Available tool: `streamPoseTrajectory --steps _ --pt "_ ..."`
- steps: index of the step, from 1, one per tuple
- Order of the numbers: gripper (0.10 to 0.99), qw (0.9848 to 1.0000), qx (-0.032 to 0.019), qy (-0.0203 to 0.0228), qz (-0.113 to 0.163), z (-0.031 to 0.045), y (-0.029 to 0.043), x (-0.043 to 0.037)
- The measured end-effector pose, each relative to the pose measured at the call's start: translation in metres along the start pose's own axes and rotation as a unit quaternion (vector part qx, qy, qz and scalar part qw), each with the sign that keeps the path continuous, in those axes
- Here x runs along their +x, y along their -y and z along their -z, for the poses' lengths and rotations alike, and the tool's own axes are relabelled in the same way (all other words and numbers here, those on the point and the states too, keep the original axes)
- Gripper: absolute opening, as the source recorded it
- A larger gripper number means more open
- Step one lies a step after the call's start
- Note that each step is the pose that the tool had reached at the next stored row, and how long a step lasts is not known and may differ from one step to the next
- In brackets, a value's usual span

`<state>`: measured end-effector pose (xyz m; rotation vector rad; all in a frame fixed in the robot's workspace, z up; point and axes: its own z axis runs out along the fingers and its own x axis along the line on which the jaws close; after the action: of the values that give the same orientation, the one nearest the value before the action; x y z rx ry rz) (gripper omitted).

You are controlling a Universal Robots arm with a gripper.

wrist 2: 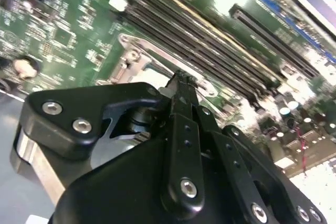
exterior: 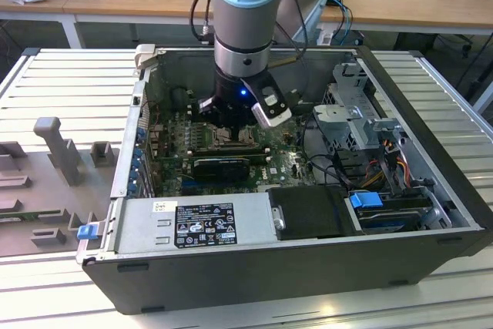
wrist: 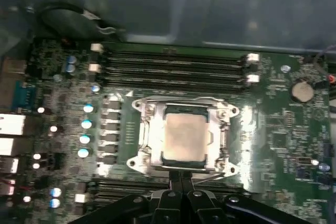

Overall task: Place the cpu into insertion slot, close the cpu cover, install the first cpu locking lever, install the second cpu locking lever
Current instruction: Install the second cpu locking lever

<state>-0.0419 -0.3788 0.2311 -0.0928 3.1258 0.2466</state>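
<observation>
The black jointed fingers [wrist 2: 181, 129] of the robot's gripper [wrist: 182, 178] sit closest to the lens in both wrist views, pressed together with no gap between the tips and nothing held between them. The tips point down at the near edge of the thin silvery metal frame plate, the cpu cover [wrist: 152, 129], which lies flat over the square silvery-rimmed insertion slot [wrist: 226, 169] on the green circuit board [wrist: 273, 135]. Whether the tips touch the frame cannot be told.

Through the cover's cut-out middle shows the pale silvery-grey square cpu [wrist: 184, 137], seated flat in the slot. In the first wrist view, 4 long black memory slots [wrist: 173, 66] run side by side along the far edge of the slot. In the second wrist view the same kind of long black slots [wrist 2: 210, 40] lie just beyond the cover [wrist 2: 152, 56].

In the exterior view, the grey and pale blue robot arm [exterior: 245, 13] reaches straight down into an open dark grey computer case [exterior: 308, 267] lying on its side on a ribbed metal table [exterior: 69, 75]. The gripper [exterior: 231, 125] hangs low over the green board [exterior: 269, 161]. A silver power supply box [exterior: 192, 225] sits along the near side of the case
</observation>
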Motion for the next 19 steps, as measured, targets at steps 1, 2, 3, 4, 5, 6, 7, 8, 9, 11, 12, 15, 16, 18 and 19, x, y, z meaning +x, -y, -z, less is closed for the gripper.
streamPoseTrajectory --steps 1,2,3,4,5,6,7,8,9,11,12,15,16,18,19 --pt "0.106 1.0000 0.0001 0.0000 0.000 0.0001 0.0004 0.0033" --pt "0.106 1.0000 0.0000 0.0000 0.000 0.0002 0.0010 0.0062" --pt "0.106 1.0000 0.0000 0.0000 0.000 0.0003 0.0018 0.0076" --pt "0.106 1.0000 0.0001 -0.0001 0.000 0.0006 0.0041 0.0096" --pt "0.106 1.0000 0.0000 -0.0001 0.001 0.0006 0.0049 0.0110" --pt "0.106 1.0000 -0.0004 -0.0001 0.001 0.0006 0.0057 0.0127" --pt "0.106 1.0000 -0.0010 -0.0003 0.002 0.0004 0.0061 0.0140" --pt "0.106 1.0000 -0.0023 -0.0004 0.003 0.0000 0.0062 0.0155" --pt "0.106 1.0000 -0.0053 -0.0007 0.006 -0.0015 0.0063 0.0177" --pt "0.106 0.9999 -0.0074 -0.0010 0.009 -0.0047 0.0069 0.0182" --pt "0.106 0.9999 -0.0079 -0.0010 0.009 -0.0072 0.0072 0.0183" --pt "0.106 0.9999 -0.0102 -0.0011 0.010 -0.0141 0.0090 0.0191" --pt "0.106 0.9998 -0.0178 -0.0005 0.010 -0.0143 0.0099 0.0203" --pt "0.106 0.9994 -0.0340 0.0007 0.010 -0.0140 0.0123 0.0210" --pt "0.106 0.9990 -0.0439 0.0014 0.010 -0.0139 0.0136 0.0215"
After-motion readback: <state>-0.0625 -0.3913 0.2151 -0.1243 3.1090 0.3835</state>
